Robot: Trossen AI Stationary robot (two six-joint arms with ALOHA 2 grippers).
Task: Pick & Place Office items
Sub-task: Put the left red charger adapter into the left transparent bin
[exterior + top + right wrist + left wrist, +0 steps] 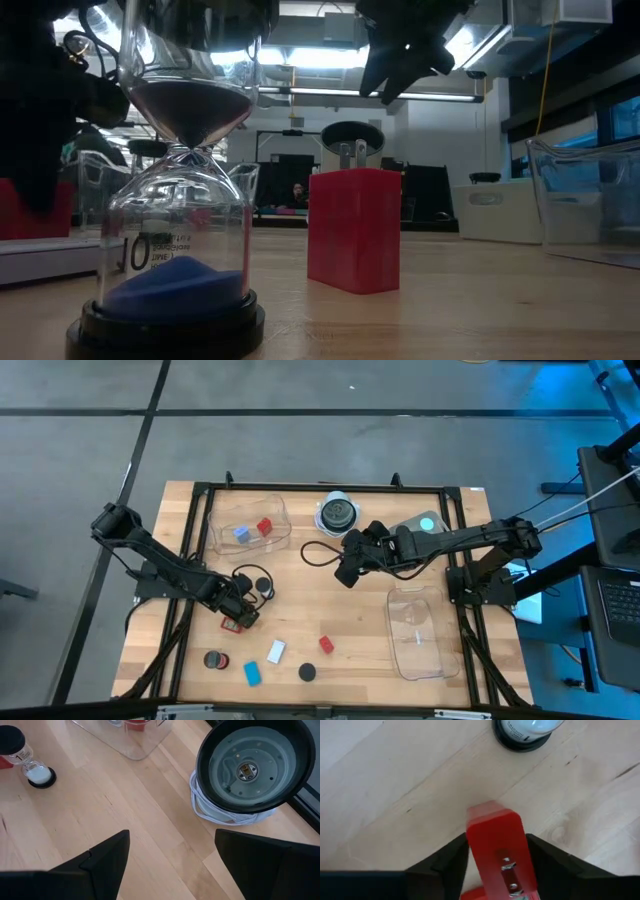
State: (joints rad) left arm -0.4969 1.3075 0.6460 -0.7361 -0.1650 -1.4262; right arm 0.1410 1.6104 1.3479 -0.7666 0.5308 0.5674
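A red block with a small metal part (500, 855) stands on the wooden table (330, 610) at the left, between the fingers of my left gripper (496, 840), which is closing on it; in the high view the gripper (240, 616) covers most of it. My right gripper (346, 574) hangs open above the table's middle, holding nothing. Loose along the near edge are a white block (276, 651), a blue block (252, 673), a red block (326, 645) and black-capped hourglasses (308, 672). My left gripper is closing on the red block from its two long sides (520, 845), one finger (455, 865) at each. The fingers come from above, pointing steeply down, and lie along the block. The block stands on end on the table.
A clear tray (250, 525) at the far left holds a blue and a red block. Another clear tray (415, 630) stands at the right. A round white-rimmed dark object (338, 513) on a coiled cord sits at the far middle. A small hourglass (525, 732) stands just beyond the left gripper.
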